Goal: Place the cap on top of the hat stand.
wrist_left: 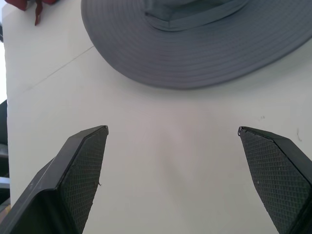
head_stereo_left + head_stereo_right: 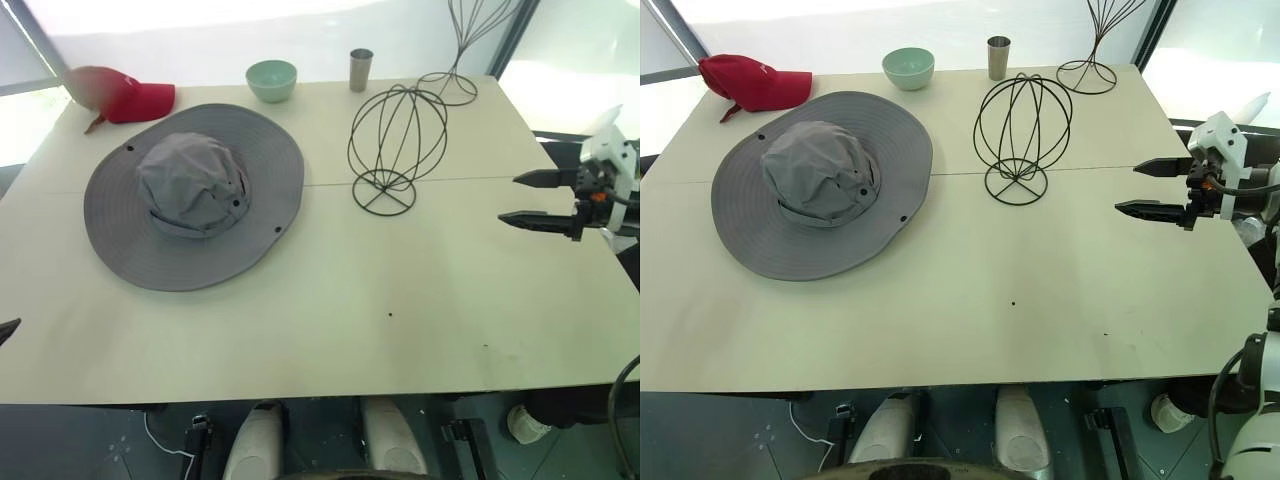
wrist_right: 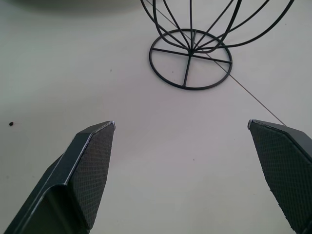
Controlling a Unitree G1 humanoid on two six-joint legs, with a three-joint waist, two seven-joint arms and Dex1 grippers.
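The big grey floppy-brimmed fabric sun hat (image 2: pixel 193 195) lies flat on the pale bench (image 2: pixel 400 320), just left of the short black globe-shaped wire stand (image 2: pixel 396 148), not touching it. Both grippers are wide open and empty: left gripper (image 1: pixel 170 161) is near the brim, right gripper (image 2: pixel 545 200) hangs off to the stand's right. I'd pinch the brim edge firmly, lift well clear, then lower the crown centred over the cage.
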